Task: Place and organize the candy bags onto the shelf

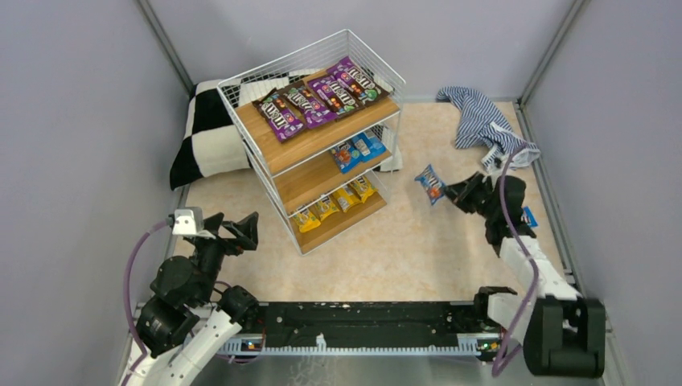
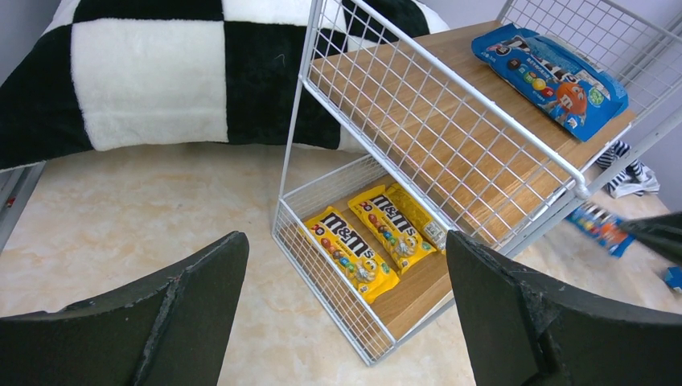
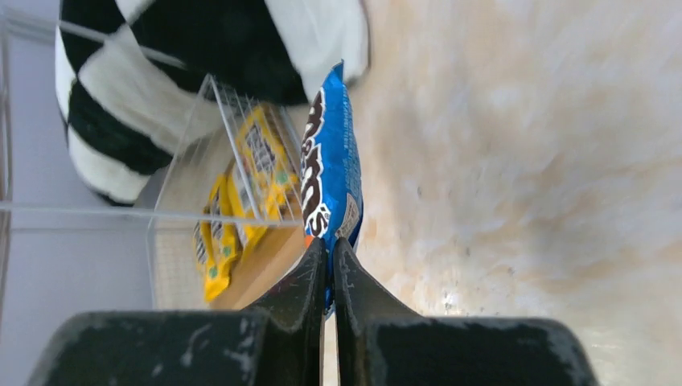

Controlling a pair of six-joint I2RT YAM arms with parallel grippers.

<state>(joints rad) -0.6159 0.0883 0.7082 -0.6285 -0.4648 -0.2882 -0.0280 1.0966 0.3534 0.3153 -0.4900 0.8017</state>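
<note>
Right now your right claw (image 1: 452,191) is pinched tight on a blue candy bag (image 1: 430,184), holding it on edge over the table (image 1: 402,249), to the right of the shelf (image 1: 283,154) and apart from it. Your left claw (image 1: 244,232) is spread wide with nothing in it, facing the shelf's lower tiers. Purple bags (image 1: 322,98) lie on the top board, blue bags (image 1: 358,149) on the middle, yellow bags (image 1: 334,205) on the bottom.

Shelf (image 1: 299,183) stocked (purple, blue, yellow) — blue bag (image 1: 430,184) apart.

Beige table (image 1: 418,249): shelf (image 1: 304,146); checkered cushion (image 1: 211,141); striped cloth (image 1: 480,121)
</note>
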